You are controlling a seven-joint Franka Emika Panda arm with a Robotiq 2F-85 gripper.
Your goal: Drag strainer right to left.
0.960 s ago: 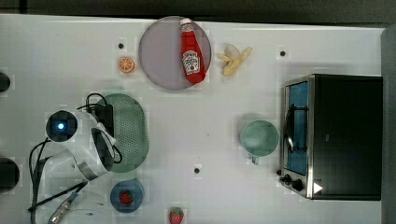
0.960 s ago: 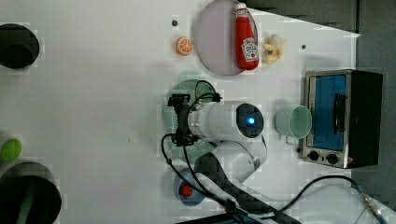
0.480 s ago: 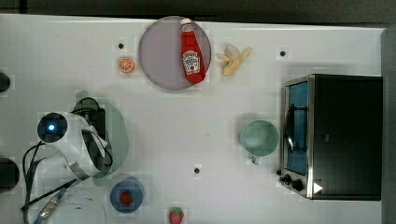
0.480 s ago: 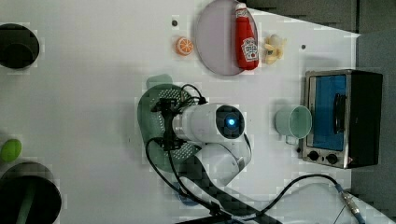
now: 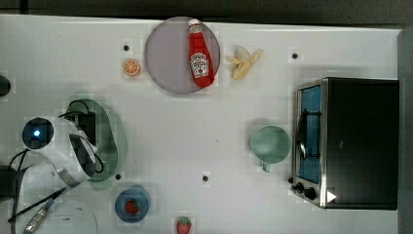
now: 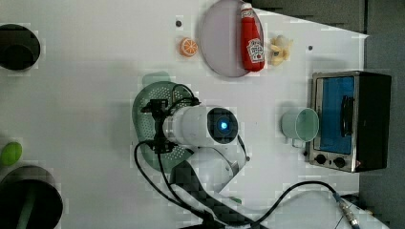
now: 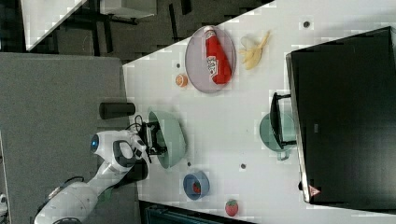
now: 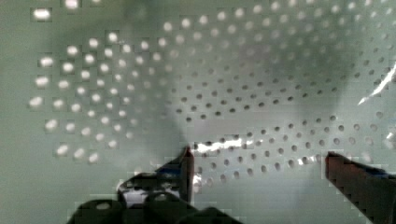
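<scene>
- My claw stands nearly full open inside the strainer, holding nothing; in the wrist view the two tips hang spread just above the perforated floor.
- The strainer lies at the middle left of the top view, partly under my arm. In the left view it sits left of centre.
- I judge it light, thin, fairly stiff plastic that slides easily on the smooth worktop. It may tip or skid away if I push high on the rim.
- With the jaws this wide, I'd press against the inner wall low down, or pinch the rim wall, and drag rather than lift.
- The strainer carries nothing but my claw.
- Lower left in the top view, a small blue bowl holds a red strawberry-like piece.
- Right of centre, the green mug looks empty.
- At the top centre, the grey-lilac plate carries a ketchup bottle lying flat.
- At the right edge, the toaster oven stands shut.
</scene>
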